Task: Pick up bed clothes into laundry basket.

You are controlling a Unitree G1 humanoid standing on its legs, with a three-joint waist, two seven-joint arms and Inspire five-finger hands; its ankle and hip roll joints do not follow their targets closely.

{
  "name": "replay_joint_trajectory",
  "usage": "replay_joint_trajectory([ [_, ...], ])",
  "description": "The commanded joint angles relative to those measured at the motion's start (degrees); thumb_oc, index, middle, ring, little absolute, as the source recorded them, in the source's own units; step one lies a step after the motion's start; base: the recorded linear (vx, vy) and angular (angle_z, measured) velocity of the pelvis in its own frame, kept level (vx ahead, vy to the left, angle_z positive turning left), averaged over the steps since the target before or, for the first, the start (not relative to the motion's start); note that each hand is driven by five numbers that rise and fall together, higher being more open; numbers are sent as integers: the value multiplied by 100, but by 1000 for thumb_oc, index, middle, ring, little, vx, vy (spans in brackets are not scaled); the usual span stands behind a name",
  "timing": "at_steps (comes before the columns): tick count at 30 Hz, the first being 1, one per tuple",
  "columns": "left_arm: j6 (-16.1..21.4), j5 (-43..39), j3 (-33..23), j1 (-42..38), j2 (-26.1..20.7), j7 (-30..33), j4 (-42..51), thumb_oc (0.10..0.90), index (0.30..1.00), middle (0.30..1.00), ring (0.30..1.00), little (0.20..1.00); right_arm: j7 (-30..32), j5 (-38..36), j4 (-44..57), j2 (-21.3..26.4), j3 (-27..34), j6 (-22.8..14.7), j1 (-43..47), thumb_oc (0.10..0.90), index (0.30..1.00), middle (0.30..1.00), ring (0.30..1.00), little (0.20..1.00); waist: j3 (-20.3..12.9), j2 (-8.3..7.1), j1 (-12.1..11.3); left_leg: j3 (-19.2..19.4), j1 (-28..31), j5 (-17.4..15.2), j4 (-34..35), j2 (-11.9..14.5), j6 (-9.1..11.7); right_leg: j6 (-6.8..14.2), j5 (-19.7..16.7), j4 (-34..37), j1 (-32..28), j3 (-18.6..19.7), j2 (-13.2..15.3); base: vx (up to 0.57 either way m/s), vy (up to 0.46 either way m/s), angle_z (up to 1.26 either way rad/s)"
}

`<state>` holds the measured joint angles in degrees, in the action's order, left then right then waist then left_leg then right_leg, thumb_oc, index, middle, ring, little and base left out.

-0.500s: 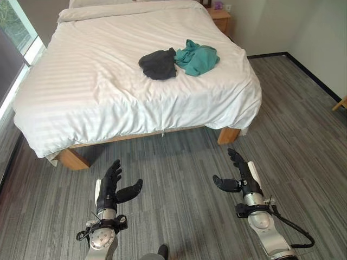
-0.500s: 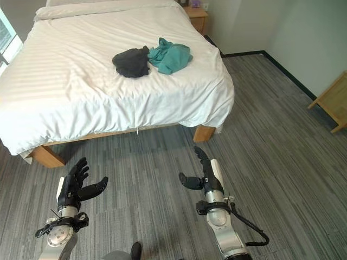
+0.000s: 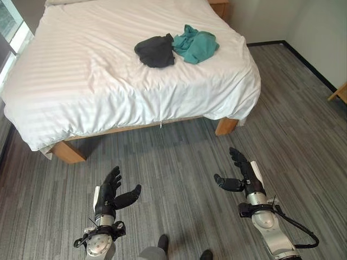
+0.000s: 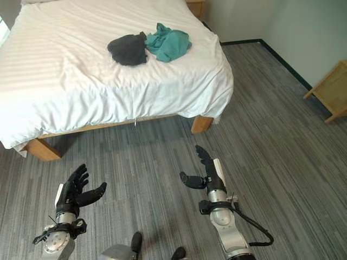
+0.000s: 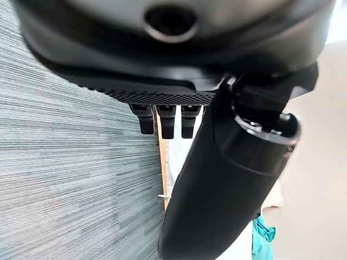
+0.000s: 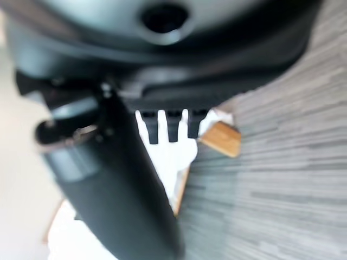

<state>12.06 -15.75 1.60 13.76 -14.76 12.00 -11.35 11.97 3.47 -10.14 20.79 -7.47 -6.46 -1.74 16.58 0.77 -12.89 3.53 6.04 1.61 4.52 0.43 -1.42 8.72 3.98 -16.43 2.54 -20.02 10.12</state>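
Observation:
Two garments lie side by side on the white bed (image 3: 81, 76): a dark grey one (image 3: 155, 51) and, touching it on the right, a teal one (image 3: 195, 45). Both hands hover over the carpet well short of the bed's foot. My left hand (image 3: 111, 190) is open, fingers straight and thumb spread, holding nothing. My right hand (image 3: 242, 173) is likewise open and empty. A sliver of the teal garment (image 5: 264, 238) shows past the left thumb in the left wrist view. The bed's wooden leg (image 6: 221, 138) shows past the right hand's fingers.
Grey striped carpet (image 3: 179, 162) lies between the hands and the bed. The bed stands on wooden legs (image 3: 225, 125). A wooden piece of furniture (image 4: 331, 97) is at the right wall, and a nightstand (image 4: 196, 7) beside the bed's head.
The whole picture has shifted, so the camera has moved a little closer to the bed. Both hands remain open in the same pose; the garments have not moved.

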Motion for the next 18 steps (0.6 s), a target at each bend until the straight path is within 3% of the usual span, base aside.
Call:
replay_joint_trajectory([
  [1, 350, -53, -277, -374, -419, 129, 428, 800, 900, 900, 900, 900, 135, 195, 971, 227, 191, -424, 496, 800, 900, 900, 900, 900, -184, -205, -20, -661, 184, -583, 48, 50, 293, 287, -957, 1036, 648, 142, 225, 326, -67, 14],
  [4, 355, 60, -169, -644, -575, 215, 358, 800, 900, 900, 900, 900, 259, 350, 955, 282, 122, -405, 651, 800, 900, 900, 900, 900, -183, -229, 134, -910, 263, -803, 48, 196, 417, 388, -1263, 1653, 880, 162, 120, 315, -58, 38],
  [7, 325, 89, -215, -545, -586, 173, 321, 800, 900, 900, 900, 900, 148, 387, 908, 303, -41, -379, 676, 800, 900, 900, 900, 900, -302, -430, 153, -905, 577, -1172, -74, 329, 459, 290, -1337, 1832, 659, -15, 127, 430, -52, 61],
  [9, 306, 80, -271, -432, -574, 125, 356, 800, 900, 900, 900, 900, 64, 405, 929, 344, -101, -378, 656, 800, 900, 900, 900, 900, -379, -436, 161, -827, 540, -1331, -562, 440, 536, 216, -1290, 1847, 516, -76, 58, 288, -71, 36],
  [10, 301, 3, -300, -314, -579, 57, 447, 800, 900, 900, 900, 900, -28, 387, 943, 488, -167, -377, 685, 800, 900, 900, 900, 900, -219, -375, 9, -683, -219, -901, -2423, 547, 782, 12, -1204, 1948, 82, -173, -20, 123, -107, 22],
  [11, 313, -52, -310, -347, -601, 85, 467, 800, 900, 900, 900, 900, 4, 401, 944, 571, -190, -370, 754, 800, 900, 900, 900, 900, -61, -388, -76, -714, -808, -614, -3488, 520, 868, -106, -1146, 2004, -68, -264, -4, 99, -99, 13],
  [12, 313, -52, -310, -360, -602, 85, 466, 800, 900, 900, 900, 900, 5, 400, 940, 571, -184, -371, 766, 800, 900, 900, 900, 900, -65, -413, -46, -743, -883, -588, -3529, 482, 862, -108, -1166, 2003, -34, -291, 31, -23, -75, -4],
  [14, 348, -174, -321, -406, -568, 71, 485, 800, 900, 900, 900, 900, 81, 420, 877, 666, -85, -310, 863, 800, 900, 900, 900, 900, 144, -482, -247, -443, -1834, -612, -4657, 211, 804, -244, -918, 2068, -239, -372, 25, 58, -58, -32],
  [15, 337, -187, -337, -426, -566, 72, 491, 800, 900, 900, 900, 900, 113, 437, 875, 665, -8, -278, 847, 800, 900, 900, 900, 900, 164, -519, -320, -295, -2173, -686, -4739, 100, 786, -229, -841, 2078, -293, -390, 42, 187, 14, -35],
  [16, 333, -191, -349, -415, -571, 64, 489, 800, 900, 900, 900, 900, 127, 425, 879, 660, 57, -261, 817, 800, 900, 900, 900, 900, 131, -508, -380, -141, -2312, -802, -4388, 146, 745, -192, -729, 2093, -375, -426, -4, 218, 62, -10],
  [17, 317, -182, -335, -422, -578, 38, 493, 800, 900, 900, 900, 900, 135, 414, 875, 656, 134, -240, 794, 800, 900, 900, 900, 900, 106, -590, -427, 16, -2476, -783, -4103, 157, 686, -152, -678, 2115, -443, -467, 40, 285, 122, 8],
  [18, 297, -155, -328, -413, -599, 17, 505, 800, 900, 900, 900, 900, 160, 411, 845, 649, 164, -237, 786, 800, 900, 900, 900, 900, 77, -590, -474, 183, -2527, -818, -3661, 339, 660, -112, -568, 2127, -539, -496, 3, 293, 167, 24],
])
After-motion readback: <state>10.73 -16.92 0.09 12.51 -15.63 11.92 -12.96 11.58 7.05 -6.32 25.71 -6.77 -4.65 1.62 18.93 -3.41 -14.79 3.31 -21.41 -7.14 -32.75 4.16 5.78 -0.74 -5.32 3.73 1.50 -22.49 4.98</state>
